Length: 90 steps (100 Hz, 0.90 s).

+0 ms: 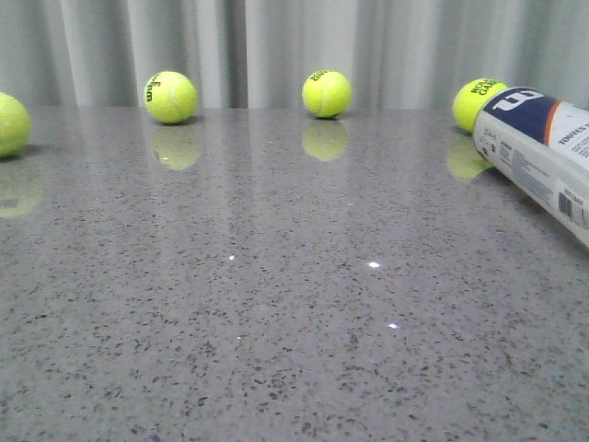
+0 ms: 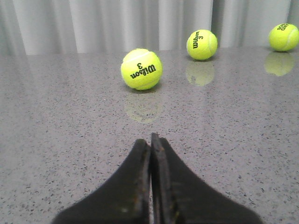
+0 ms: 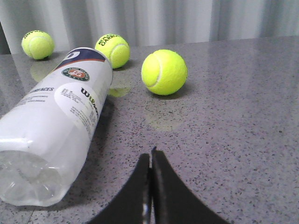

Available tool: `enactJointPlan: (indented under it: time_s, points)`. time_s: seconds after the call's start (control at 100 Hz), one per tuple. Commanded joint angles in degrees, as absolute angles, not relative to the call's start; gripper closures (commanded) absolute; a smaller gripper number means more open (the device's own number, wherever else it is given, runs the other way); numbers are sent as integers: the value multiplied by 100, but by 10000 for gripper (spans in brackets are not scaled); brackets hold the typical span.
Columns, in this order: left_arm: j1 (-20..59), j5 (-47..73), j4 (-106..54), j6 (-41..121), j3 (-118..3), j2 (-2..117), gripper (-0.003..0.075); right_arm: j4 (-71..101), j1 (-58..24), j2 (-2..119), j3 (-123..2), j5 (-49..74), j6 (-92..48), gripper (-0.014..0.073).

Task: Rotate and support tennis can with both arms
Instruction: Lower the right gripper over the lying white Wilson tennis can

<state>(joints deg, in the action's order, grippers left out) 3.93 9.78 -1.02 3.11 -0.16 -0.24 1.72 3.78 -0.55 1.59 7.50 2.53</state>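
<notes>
The tennis can [image 1: 543, 152] lies on its side at the right edge of the grey table, its navy band with the white W pointing toward the back. In the right wrist view the tennis can [image 3: 58, 116] lies beside my right gripper [image 3: 150, 156], its clear end near the camera. My right gripper is shut and empty, a short way from the can, not touching it. My left gripper [image 2: 150, 139] is shut and empty over bare table, with a Wilson ball [image 2: 141, 69] ahead of it. Neither gripper shows in the front view.
Yellow-green tennis balls stand along the back of the speckled table [image 1: 276, 304]: one at the far left [image 1: 11, 124], two in the middle [image 1: 170, 97] [image 1: 326, 93], one behind the can [image 1: 474, 101]. Another ball [image 3: 164, 72] lies beyond my right gripper. Grey curtains hang behind.
</notes>
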Motion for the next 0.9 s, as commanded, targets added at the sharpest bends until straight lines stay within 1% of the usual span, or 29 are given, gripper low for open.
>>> enactJointPlan:
  time_s: [0.0, 0.68, 0.81, 0.89]
  points:
    - [380, 519, -119, 262, 259, -254, 741, 193, 355, -188, 48, 277, 227, 659]
    - [380, 519, -119, 262, 259, -254, 741, 193, 355, -188, 10, 294, 227, 659]
    - [380, 519, -119, 262, 259, -254, 741, 239, 355, -186, -330, 650, 227, 659]
    - [380, 519, -119, 262, 259, -254, 741, 239, 355, -125, -743, 1237, 227, 659]
